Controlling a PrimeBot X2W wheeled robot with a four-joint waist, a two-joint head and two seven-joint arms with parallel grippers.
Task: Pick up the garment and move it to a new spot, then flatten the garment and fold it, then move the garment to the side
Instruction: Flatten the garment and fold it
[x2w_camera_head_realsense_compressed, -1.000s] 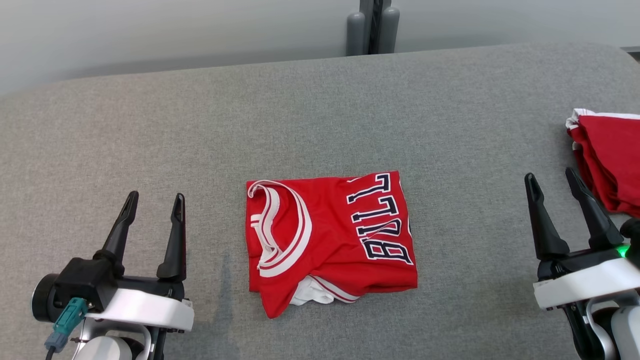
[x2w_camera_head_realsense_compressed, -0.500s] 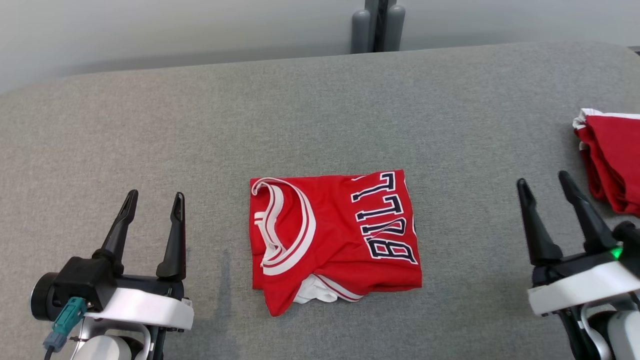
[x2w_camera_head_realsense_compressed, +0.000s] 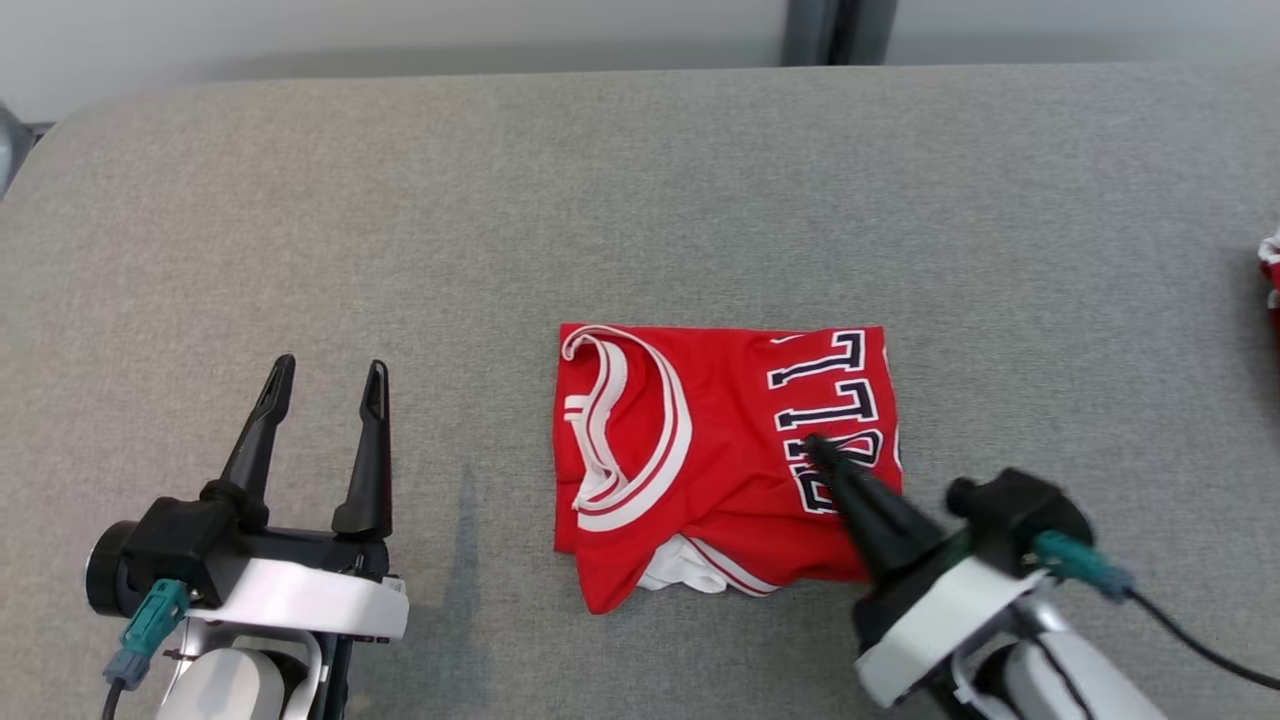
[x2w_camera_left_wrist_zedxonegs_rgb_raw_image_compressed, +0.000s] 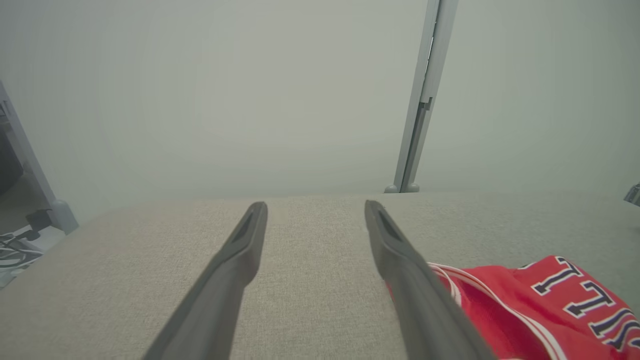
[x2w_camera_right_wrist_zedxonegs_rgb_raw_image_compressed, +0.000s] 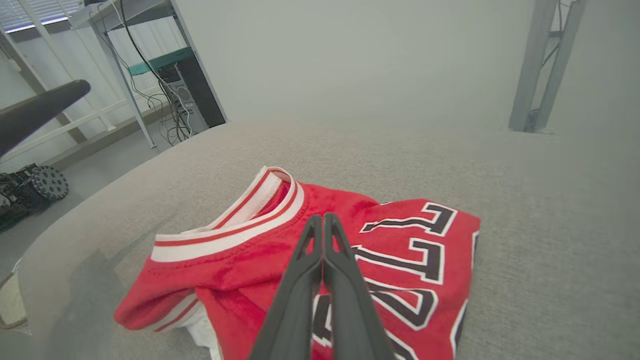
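Head view: a folded red garment (x2w_camera_head_realsense_compressed: 720, 480) lies at the middle of the grey table (x2w_camera_head_realsense_compressed: 640, 200).
Writing: navy block letters edged in white. Two L's read clearly, then part of a U; the rest is hidden.
Garment look: rough square, with a white-and-red striped neckband on its left half and white cloth peeking out at the near edge.
Right gripper (x2w_camera_head_realsense_compressed: 812, 447): fingers clenched together, tips at the lettering. Whether cloth is pinched, I cannot tell.
Left gripper (x2w_camera_head_realsense_compressed: 330, 365): fingers spread and empty, left of the garment.

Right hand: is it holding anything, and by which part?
Nothing held: the right hand is shut empty, tips over the jersey's lettering.
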